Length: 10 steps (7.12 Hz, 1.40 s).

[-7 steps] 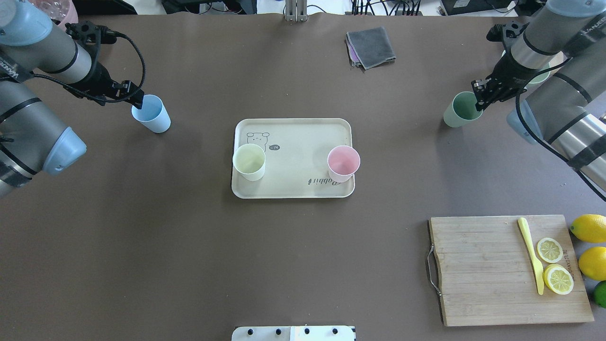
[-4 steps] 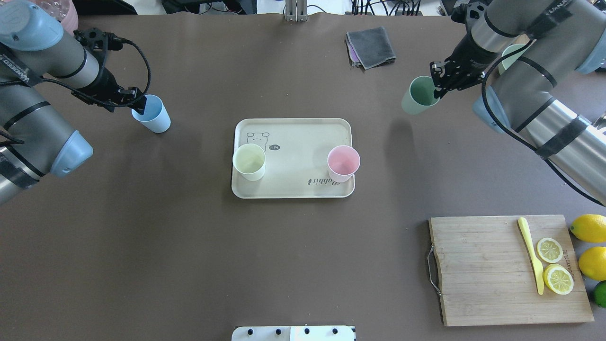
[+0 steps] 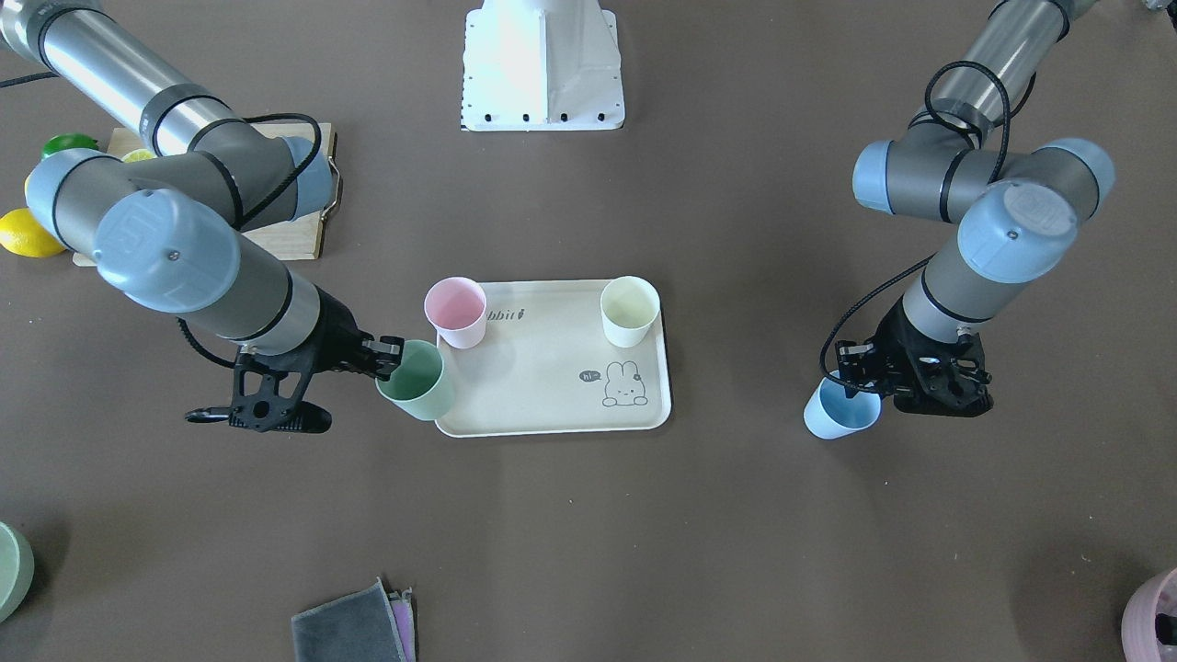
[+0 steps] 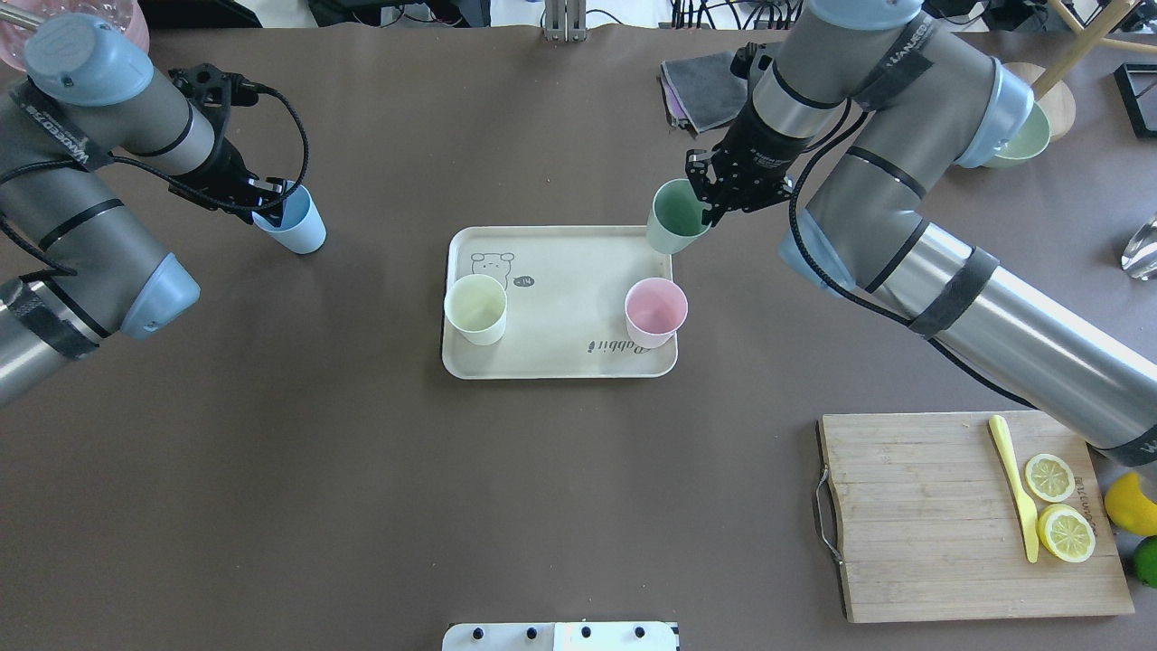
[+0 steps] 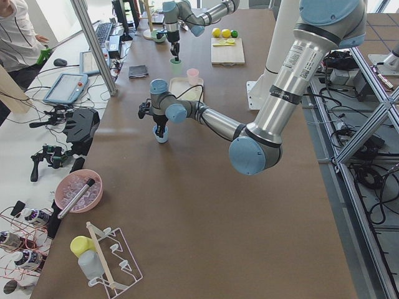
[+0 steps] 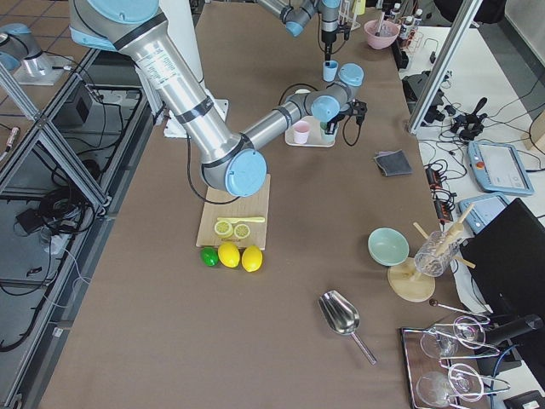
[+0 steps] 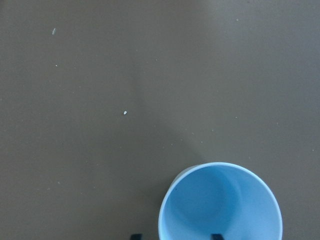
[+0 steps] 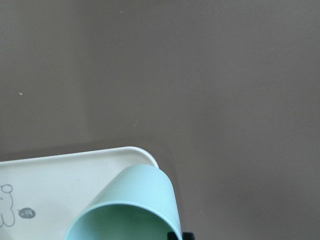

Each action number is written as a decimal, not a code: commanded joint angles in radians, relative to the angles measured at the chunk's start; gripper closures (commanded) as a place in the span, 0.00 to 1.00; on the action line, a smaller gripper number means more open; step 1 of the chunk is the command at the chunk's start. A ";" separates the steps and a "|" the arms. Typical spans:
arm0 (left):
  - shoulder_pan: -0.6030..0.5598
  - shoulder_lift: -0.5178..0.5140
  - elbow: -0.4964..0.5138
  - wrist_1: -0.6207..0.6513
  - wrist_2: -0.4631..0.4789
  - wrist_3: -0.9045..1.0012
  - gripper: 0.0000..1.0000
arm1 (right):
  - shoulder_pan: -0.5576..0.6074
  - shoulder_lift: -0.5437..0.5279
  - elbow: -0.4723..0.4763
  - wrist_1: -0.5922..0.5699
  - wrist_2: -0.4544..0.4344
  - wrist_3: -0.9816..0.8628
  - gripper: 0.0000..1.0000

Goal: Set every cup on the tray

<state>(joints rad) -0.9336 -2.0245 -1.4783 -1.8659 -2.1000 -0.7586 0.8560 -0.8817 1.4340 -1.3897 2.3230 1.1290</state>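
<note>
The cream tray (image 4: pixel 560 362) lies mid-table with the cream-white cup (image 4: pixel 475 307) and the pink cup (image 4: pixel 655 312) standing on it. My right gripper (image 4: pixel 710 194) is shut on the rim of the sage green cup (image 4: pixel 676 228) and holds it tilted over the tray's far right corner; the cup also shows in the right wrist view (image 8: pixel 135 205). The light blue cup (image 4: pixel 294 221) stands on the table at the far left. My left gripper (image 4: pixel 271 194) is open, one finger inside the cup and one outside, as the left wrist view (image 7: pixel 220 202) shows.
A wooden cutting board (image 4: pixel 913 515) with a yellow knife and lemon slices sits near right, lemons beside it. A grey cloth (image 4: pixel 705 90) lies at the far edge, a green bowl (image 4: pixel 1026 140) far right, a mauve pot (image 3: pixel 1154 616) far left.
My right arm has carried the green cup leftward from the table's right side to the tray's far right corner. My left gripper has shifted slightly at the blue cup, which has not moved.
</note>
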 commanded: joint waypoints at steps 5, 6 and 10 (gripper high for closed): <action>0.128 -0.261 -0.001 0.108 -0.004 -0.212 1.00 | -0.080 0.027 -0.003 0.001 -0.080 0.026 0.01; 0.165 -0.293 0.027 0.105 0.008 -0.246 1.00 | -0.078 0.026 -0.003 0.000 -0.082 0.015 0.00; 0.196 -0.330 0.060 0.103 0.048 -0.283 0.02 | 0.000 -0.018 0.040 -0.006 -0.054 0.002 0.00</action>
<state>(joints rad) -0.7347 -2.3537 -1.4127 -1.7663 -2.0576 -1.0432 0.8239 -0.8729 1.4493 -1.3923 2.2562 1.1335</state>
